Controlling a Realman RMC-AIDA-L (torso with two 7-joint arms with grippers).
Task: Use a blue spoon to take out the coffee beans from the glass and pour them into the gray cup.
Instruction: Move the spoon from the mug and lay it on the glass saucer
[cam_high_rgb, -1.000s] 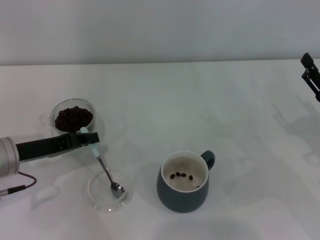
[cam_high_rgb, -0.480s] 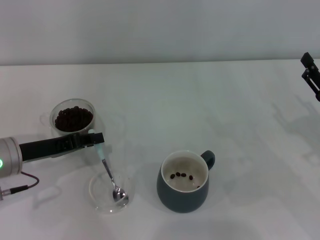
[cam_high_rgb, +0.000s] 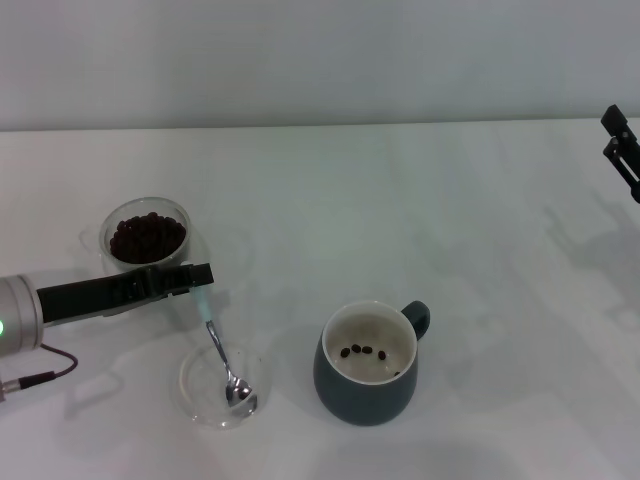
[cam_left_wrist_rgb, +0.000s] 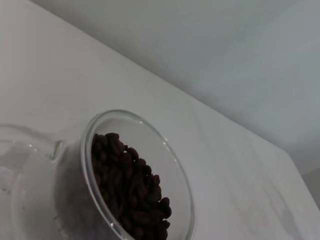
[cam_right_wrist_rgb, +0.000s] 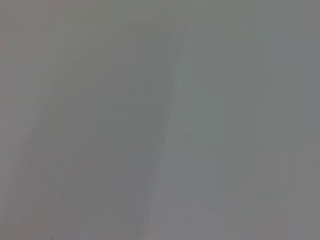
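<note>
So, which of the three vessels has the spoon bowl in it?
The shallow clear dish, nearest the robot. The blue spoon rests in it. The glass and gray cup hold only coffee beans.

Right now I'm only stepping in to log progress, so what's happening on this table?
The left gripper is opening to let go of the blue spoon at the top of its handle, its bowl resting in a shallow clear glass dish. The glass is full of coffee beans. The gray cup holds just a few beans. The right gripper sits parked at the table's far right edge.
</note>
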